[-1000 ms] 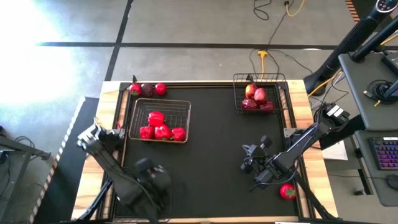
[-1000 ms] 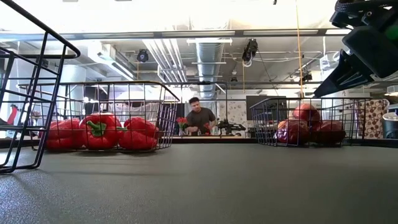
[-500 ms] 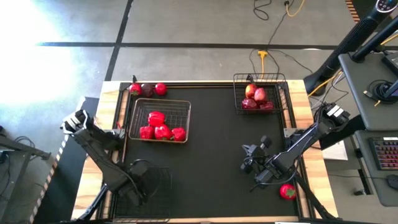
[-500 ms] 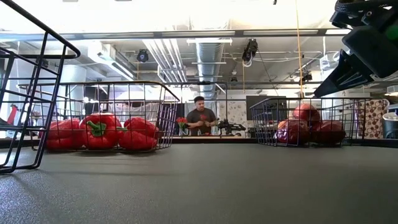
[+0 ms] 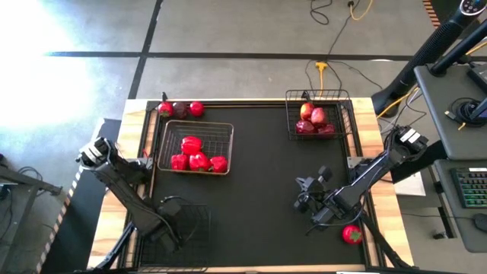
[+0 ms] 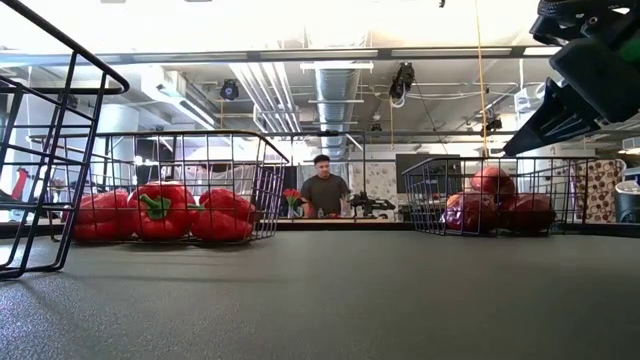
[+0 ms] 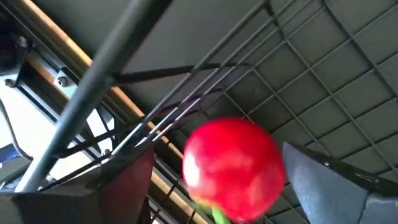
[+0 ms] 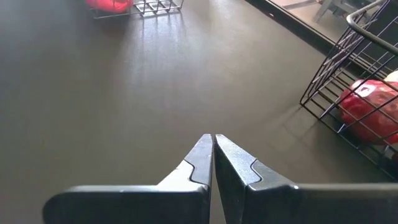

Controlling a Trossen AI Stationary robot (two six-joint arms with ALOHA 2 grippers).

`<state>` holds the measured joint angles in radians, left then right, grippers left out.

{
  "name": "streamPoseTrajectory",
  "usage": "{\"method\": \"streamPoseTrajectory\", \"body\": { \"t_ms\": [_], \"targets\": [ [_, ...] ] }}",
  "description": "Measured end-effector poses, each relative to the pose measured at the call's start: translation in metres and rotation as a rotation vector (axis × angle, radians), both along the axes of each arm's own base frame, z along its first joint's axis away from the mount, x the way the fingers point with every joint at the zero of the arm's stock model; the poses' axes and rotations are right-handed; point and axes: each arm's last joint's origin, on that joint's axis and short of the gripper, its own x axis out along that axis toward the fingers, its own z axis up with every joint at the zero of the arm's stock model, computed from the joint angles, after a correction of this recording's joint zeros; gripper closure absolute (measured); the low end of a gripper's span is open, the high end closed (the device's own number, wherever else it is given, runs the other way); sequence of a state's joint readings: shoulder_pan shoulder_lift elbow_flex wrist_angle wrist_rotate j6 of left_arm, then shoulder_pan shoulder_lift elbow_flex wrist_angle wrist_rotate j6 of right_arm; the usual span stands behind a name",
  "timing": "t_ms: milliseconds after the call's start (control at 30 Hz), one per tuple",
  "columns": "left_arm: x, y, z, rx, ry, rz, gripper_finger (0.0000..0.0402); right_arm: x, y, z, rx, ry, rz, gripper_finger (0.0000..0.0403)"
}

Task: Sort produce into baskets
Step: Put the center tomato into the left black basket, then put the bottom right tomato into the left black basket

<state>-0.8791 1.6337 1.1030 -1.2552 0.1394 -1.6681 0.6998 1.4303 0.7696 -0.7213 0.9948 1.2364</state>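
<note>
My left gripper (image 7: 217, 168) is down inside the near-left wire basket (image 5: 199, 207), open. A round red tomato (image 7: 233, 168) with a green stalk sits between its fingers over the mesh (image 7: 323, 68). My right gripper (image 8: 213, 146) is shut and empty, above the mat at the near right (image 5: 304, 199). Red peppers (image 5: 198, 156) lie in the far-left basket (image 5: 196, 123). Apples (image 5: 316, 120) lie in the far-right basket (image 5: 316, 93). One tomato (image 5: 351, 234) lies on the near-right part of the mat. My left gripper's fingers stand on either side of the tomato. A gap shows between the tomato and one finger (image 7: 124, 180). Whether the other finger (image 7: 323, 180) touches the tomato, I cannot tell.
Three small red and maroon fruits (image 5: 181, 110) lie along the table's far-left edge. The middle of the black mat (image 5: 259, 175) is open. In the low view the pepper basket (image 6: 270, 165) and apple basket (image 6: 420, 195) stand far off. A person (image 6: 322, 190) stands in the room behind.
My left arm has swung its elbow toward the table's left edge, and its gripper has gone down into the near-left basket. My right arm has kept still.
</note>
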Motion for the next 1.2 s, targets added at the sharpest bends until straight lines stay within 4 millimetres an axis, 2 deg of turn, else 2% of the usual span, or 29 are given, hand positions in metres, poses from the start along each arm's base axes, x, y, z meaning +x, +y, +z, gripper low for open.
{"method": "streamPoseTrajectory", "body": {
  "t_ms": [167, 267, 367, 500, 600, 700, 800, 900, 1067, 1200],
  "targets": [
    [0.0, 0.002, 0.008, 0.03, 0.011, -0.016, 0.0061, 0.0, 0.0, 0.0, -0.009, 0.009, 0.009, 0.0394],
    [0.015, 0.004, 0.025, 0.032, -0.04, 0.037, 0.0061, 0.0, 0.0, 0.0, -0.01, 0.008, 0.009, 0.0394],
    [0.04, 0.005, 0.055, 0.015, -0.22, 0.039, 0.0061, 0.0, 0.0, 0.0, -0.008, 0.005, 0.009, 0.0394],
    [0.064, 0.007, 0.102, 0.091, -0.529, -0.062, 0.0061, 0.001, 0.001, 0.0, -0.002, -0.002, 0.009, 0.0394],
    [0.072, 0.009, 0.13, 0.268, -0.77, -0.141, 0.0061, 0.002, 0.002, 0.0, -0.001, -0.006, 0.017, 0.0394],
    [0.077, 0.008, 0.145, 0.491, -0.965, -0.219, 0.0061, 0.002, 0.002, 0.0, -0.004, -0.003, 0.023, 0.0394],
    [0.083, 0.008, 0.146, 0.649, -1.049, -0.282, 0.0061, 0.003, 0.003, 0.0, 0.003, -0.005, 0.028, 0.0394],
    [0.092, 0.009, 0.139, 0.768, -1.08, -0.316, 0.0061, 0.001, 0.006, 0.0, 0.019, 0.021, 0.056, 0.0394],
    [0.107, 0.011, 0.114, 0.892, -1.068, -0.397, 0.0061, -0.005, 0.015, 0.0, 0.045, -0.008, 0.076, 0.0394],
    [0.122, 0.021, 0.088, 0.947, -1.049, -0.405, 0.0061, -0.009, 0.025, 0.001, 0.097, -0.067, 0.094, 0.0394]
  ]
}}
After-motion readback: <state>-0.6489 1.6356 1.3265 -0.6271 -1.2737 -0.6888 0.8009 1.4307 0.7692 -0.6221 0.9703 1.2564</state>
